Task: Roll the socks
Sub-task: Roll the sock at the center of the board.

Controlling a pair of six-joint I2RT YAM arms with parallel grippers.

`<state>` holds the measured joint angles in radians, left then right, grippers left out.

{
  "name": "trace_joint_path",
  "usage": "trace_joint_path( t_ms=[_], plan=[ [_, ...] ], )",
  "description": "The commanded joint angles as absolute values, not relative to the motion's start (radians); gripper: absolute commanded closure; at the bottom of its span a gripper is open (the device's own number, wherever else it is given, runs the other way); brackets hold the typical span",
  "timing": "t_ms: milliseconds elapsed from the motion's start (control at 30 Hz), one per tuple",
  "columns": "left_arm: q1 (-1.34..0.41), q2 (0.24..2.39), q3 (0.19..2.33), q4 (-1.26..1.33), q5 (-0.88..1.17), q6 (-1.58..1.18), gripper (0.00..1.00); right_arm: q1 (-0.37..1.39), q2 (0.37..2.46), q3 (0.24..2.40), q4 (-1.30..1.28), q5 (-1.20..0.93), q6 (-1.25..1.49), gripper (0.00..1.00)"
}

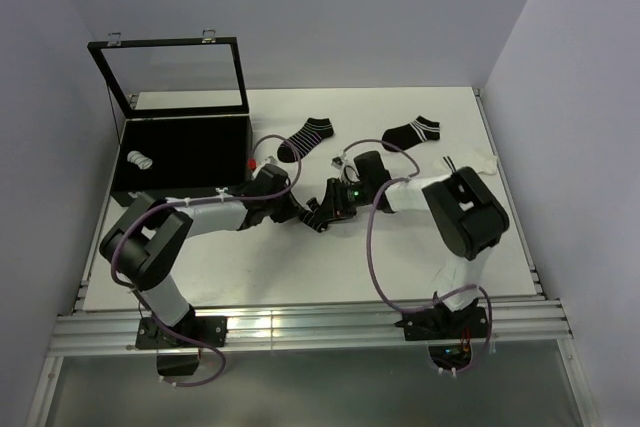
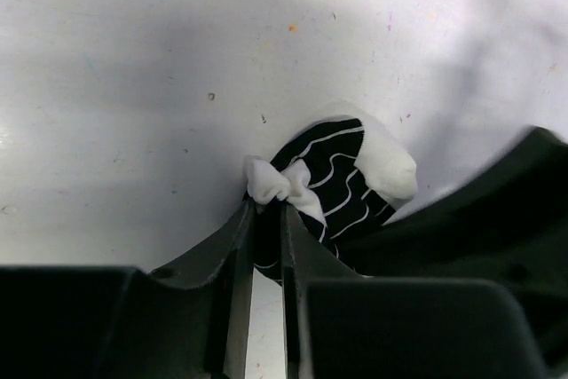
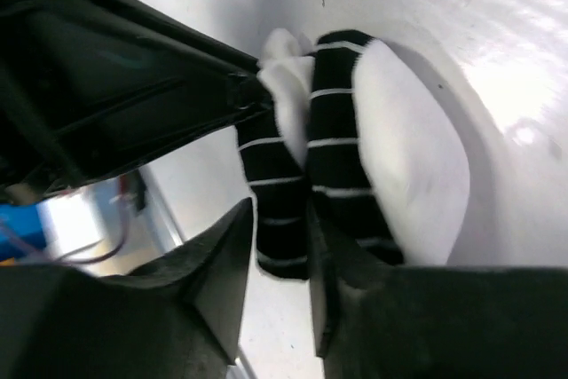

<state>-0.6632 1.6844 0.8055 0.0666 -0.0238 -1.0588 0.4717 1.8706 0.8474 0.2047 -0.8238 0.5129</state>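
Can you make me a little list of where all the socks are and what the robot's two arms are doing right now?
middle sock: black with white stripes and a white toe, bunched up between both arms
left jaws: shut on the middle sock
right jaws: partly open at the middle sock
flat socks: two black striped ones, farther back on the table
white sock: beside the right arm
black box: at the left, lid open
rolled sock: inside the black box
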Motion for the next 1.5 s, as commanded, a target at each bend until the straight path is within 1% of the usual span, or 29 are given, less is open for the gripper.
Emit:
trace_joint_path(
  t_ms=[0, 33, 67, 100, 133, 200, 300, 400, 433, 567, 733, 967, 1067, 1167, 1200, 1267, 1300, 1333, 1367, 1433, 1467],
  plan=[
    [-0.675, 1.741, 0.828, -0.118, -0.044, -1.008, 0.84, 0.495, 1.691, 0.807, 0.147, -0.596, 0.411, 0.60],
    [-0.673, 1.747, 0.836, -0.135, -0.046, -1.005, 0.84, 0.512, 1.657, 0.796, 0.146, -0.551, 0.390, 0.57],
    [-0.675, 1.752, 0.845, -0.147, -0.046, -0.999, 0.85, 0.524, 1.625, 0.779, 0.141, -0.505, 0.371, 0.55],
    [-0.673, 1.753, 0.859, -0.170, -0.045, -0.990, 0.87, 0.540, 1.562, 0.770, 0.132, -0.374, 0.351, 0.54],
    [-0.673, 1.756, 0.867, -0.178, -0.046, -0.986, 0.87, 0.560, 1.530, 0.761, 0.135, -0.311, 0.301, 0.51],
    [-0.675, 1.756, 0.880, -0.190, -0.041, -0.973, 0.87, 0.644, 1.458, 0.730, 0.153, -0.138, 0.247, 0.50],
    [-0.675, 1.764, 0.911, -0.227, -0.037, -0.957, 0.87, 0.761, 1.408, 0.686, 0.221, 0.035, 0.154, 0.48],
    [-0.675, 1.773, 0.945, -0.264, -0.031, -0.939, 0.87, 0.845, 1.405, 0.640, 0.305, 0.119, 0.086, 0.47],
    [-0.673, 1.776, 0.953, -0.282, -0.031, -0.933, 0.87, 0.865, 1.408, 0.629, 0.319, 0.177, 0.057, 0.46],
    [-0.675, 1.779, 0.985, -0.319, -0.032, -0.917, 0.87, 0.952, 1.459, 0.637, 0.365, 0.297, 0.011, 0.45],
    [-0.675, 1.781, 1.002, -0.342, -0.031, -0.904, 0.87, 1.037, 1.549, 0.678, 0.385, 0.385, -0.080, 0.44],
    [-0.675, 1.787, 1.011, -0.348, -0.021, -0.894, 0.87, 1.101, 1.666, 0.736, 0.370, 0.471, -0.121, 0.45],
    [-0.675, 1.789, 1.011, -0.342, -0.009, -0.893, 0.87, 1.114, 1.713, 0.755, 0.356, 0.491, -0.124, 0.53],
    [-0.675, 1.784, 1.008, -0.333, 0.009, -0.894, 0.87, 1.117, 1.756, 0.769, 0.341, 0.508, -0.120, 0.64],
    [-0.673, 1.784, 1.008, -0.331, 0.014, -0.896, 0.86, 1.117, 1.764, 0.775, 0.330, 0.511, -0.111, 0.74],
    [-0.672, 1.769, 1.006, -0.327, 0.024, -0.899, 0.85, 1.117, 1.767, 0.778, 0.308, 0.503, -0.094, 0.83],
    [-0.670, 1.763, 1.005, -0.324, 0.029, -0.900, 0.81, 1.115, 1.763, 0.773, 0.305, 0.497, -0.075, 0.93],
    [-0.664, 1.747, 1.002, -0.321, 0.032, -0.905, 0.77, 1.115, 1.753, 0.759, 0.304, 0.482, -0.063, 0.97],
    [-0.660, 1.735, 0.994, -0.313, 0.034, -0.914, 0.67, 1.112, 1.729, 0.753, 0.293, 0.436, -0.051, 0.99],
    [-0.646, 1.697, 0.980, -0.302, 0.037, -0.926, 0.58, 1.091, 1.701, 0.739, 0.278, 0.367, -0.002, 1.00],
    [-0.640, 1.680, 0.964, -0.295, 0.038, -0.931, 0.46, 1.079, 1.672, 0.735, 0.266, 0.294, 0.029, 1.00]
  ],
)
